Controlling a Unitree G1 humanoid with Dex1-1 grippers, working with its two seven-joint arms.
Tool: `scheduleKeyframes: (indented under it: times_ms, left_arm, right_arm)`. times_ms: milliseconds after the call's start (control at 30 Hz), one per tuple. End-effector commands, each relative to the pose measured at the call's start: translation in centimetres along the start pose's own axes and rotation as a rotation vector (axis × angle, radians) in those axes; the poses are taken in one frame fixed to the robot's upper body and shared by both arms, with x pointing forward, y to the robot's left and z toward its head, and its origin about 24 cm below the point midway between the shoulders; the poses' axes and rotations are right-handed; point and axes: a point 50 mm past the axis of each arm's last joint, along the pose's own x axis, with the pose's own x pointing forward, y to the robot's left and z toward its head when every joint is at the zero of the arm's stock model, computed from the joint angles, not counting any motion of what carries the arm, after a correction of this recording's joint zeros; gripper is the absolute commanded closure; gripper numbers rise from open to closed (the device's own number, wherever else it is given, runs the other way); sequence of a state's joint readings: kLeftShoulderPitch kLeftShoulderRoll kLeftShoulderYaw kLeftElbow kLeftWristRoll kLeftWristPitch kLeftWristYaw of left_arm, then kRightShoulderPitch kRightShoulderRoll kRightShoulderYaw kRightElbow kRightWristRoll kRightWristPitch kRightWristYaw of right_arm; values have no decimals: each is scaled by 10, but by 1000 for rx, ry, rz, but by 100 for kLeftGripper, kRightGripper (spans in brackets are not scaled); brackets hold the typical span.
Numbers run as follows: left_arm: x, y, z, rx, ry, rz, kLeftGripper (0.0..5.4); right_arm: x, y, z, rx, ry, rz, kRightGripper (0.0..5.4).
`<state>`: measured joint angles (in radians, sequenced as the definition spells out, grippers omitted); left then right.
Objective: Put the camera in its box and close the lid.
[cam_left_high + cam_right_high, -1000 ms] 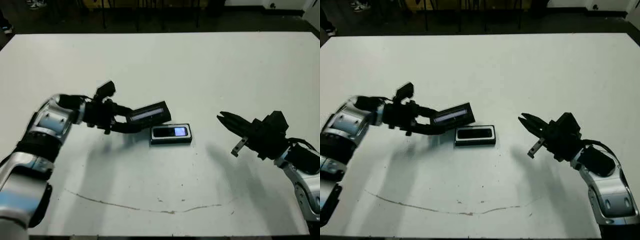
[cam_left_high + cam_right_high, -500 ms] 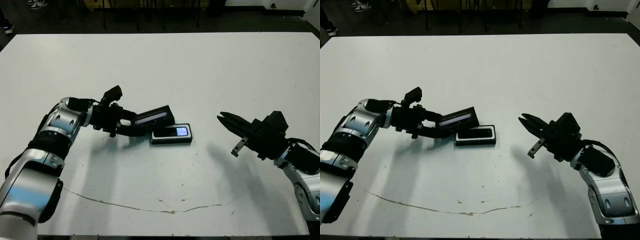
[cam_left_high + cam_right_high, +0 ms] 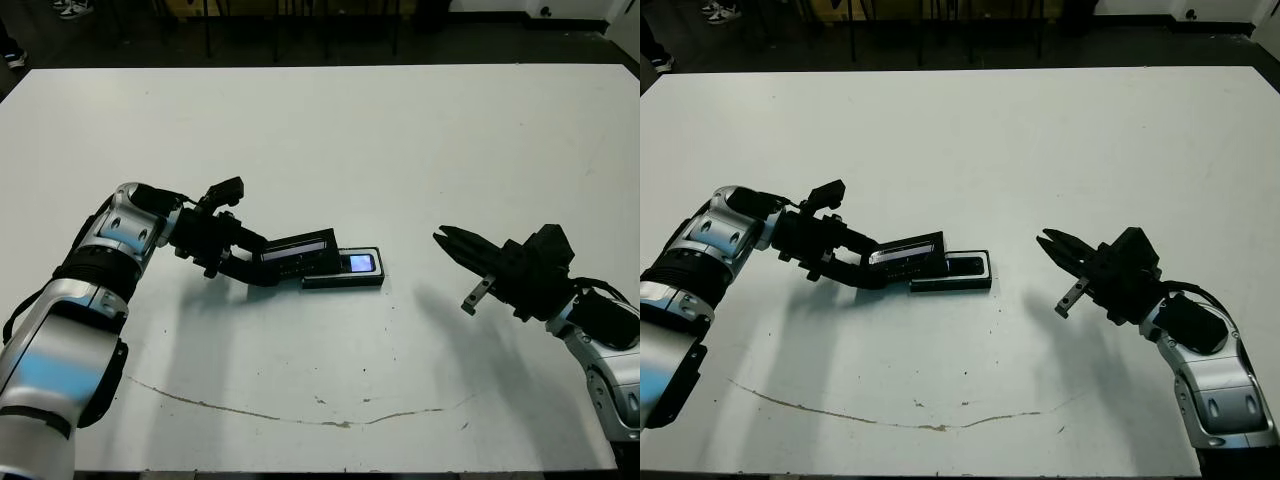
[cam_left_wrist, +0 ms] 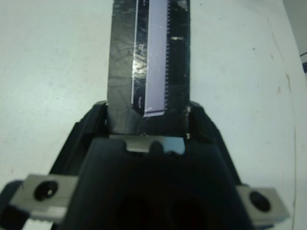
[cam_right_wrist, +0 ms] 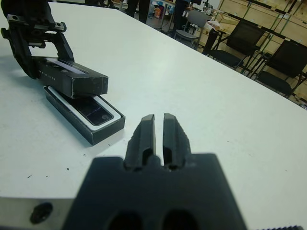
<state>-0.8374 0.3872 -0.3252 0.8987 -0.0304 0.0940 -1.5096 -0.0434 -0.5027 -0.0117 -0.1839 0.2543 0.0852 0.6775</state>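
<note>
The box (image 3: 368,281), a shallow black-rimmed tray with white lining, lies at the table's middle. The camera (image 3: 360,263) lies inside it, its bluish screen showing at the box's right end. My left gripper (image 3: 260,260) is shut on the left end of the lid (image 3: 300,253), a black panel with a silvery patch. The lid hangs almost flat over the box's left half. The left wrist view shows the lid (image 4: 148,57) clamped between both fingers. My right gripper (image 3: 447,241) is shut on nothing, hovering right of the box (image 5: 103,129) and apart from it.
A thin brownish line (image 3: 300,415) runs across the white table near its front edge. Chairs (image 5: 240,38) and shelving stand beyond the far edge.
The left gripper has lowered the lid, tilted it slightly flatter and slid it over the box's left half. The right arm has stayed put.
</note>
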Motion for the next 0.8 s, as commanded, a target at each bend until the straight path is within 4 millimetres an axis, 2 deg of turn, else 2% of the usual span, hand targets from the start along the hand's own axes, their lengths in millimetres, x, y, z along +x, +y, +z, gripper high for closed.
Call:
scheduleKeyframes:
  times_ms: [33, 300, 800]
  left_arm:
    - [15, -1, -11, -60, 42, 4, 274]
    - [38, -6, -13, -32, 68, -53, 274]
    - [24, -15, -14, 32, 148, -125, 274]
  right_arm:
    - [-1, 2, -5, 12, 21, 10, 540]
    - [-2, 3, -5, 19, 19, 8, 540]
    - [-2, 3, -4, 18, 27, 8, 540]
